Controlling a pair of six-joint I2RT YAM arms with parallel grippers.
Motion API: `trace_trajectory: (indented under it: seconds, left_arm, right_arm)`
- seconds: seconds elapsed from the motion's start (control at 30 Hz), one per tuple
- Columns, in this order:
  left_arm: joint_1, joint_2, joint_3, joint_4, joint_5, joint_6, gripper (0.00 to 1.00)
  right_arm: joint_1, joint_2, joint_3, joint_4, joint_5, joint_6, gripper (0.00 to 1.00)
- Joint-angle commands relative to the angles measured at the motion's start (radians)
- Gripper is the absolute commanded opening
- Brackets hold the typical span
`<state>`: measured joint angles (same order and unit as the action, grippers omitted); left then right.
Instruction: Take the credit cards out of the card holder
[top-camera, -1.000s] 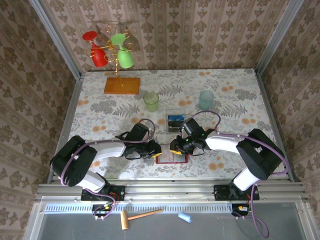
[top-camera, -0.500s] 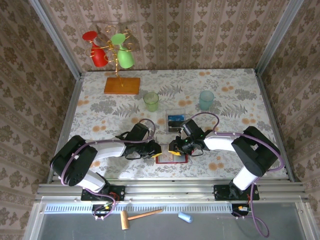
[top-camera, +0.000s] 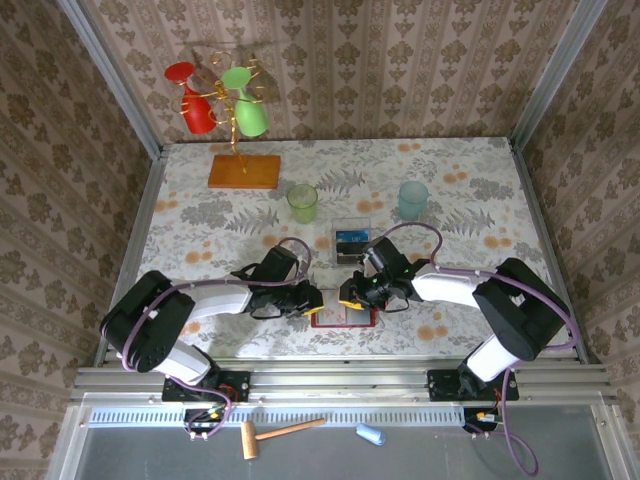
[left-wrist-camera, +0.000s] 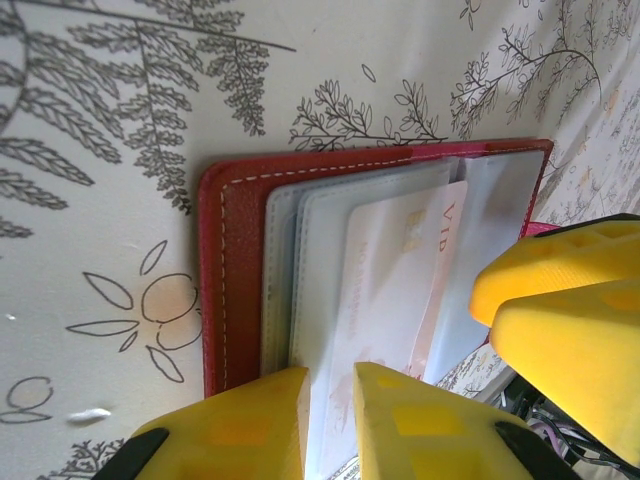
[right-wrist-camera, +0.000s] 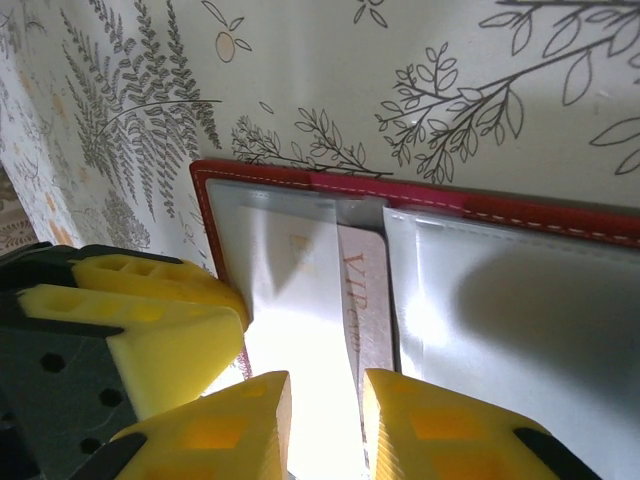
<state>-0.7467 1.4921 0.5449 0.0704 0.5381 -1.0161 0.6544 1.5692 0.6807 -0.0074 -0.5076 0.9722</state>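
Lying open and flat near the front edge of the flowered table: red card holder, with pale pink card tucked inside. Under left gripper's parted fingers at an inner sleeve; straddled at the card by right gripper, fingers nearly closed, actual grip impossible to tell.

The card holder lies open by the bench's near edge, between the left hand and right hand, a card in its pocket. Just behind it lie other cards.
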Motion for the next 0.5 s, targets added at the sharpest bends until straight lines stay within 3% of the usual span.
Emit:
trace_trajectory:
  seconds: [0.0, 0.47]
  left_arm:
    - [-0.004, -0.012, 0.019, -0.052, -0.012, 0.018, 0.21]
    - [-0.016, 0.01, 0.034, -0.029, 0.005, 0.016, 0.17]
  right_arm:
    - [-0.001, -0.022, -0.003, -0.038, 0.023, -0.015, 0.25]
    - [-0.006, 0.038, -0.012, -0.01, -0.009, -0.046, 0.24]
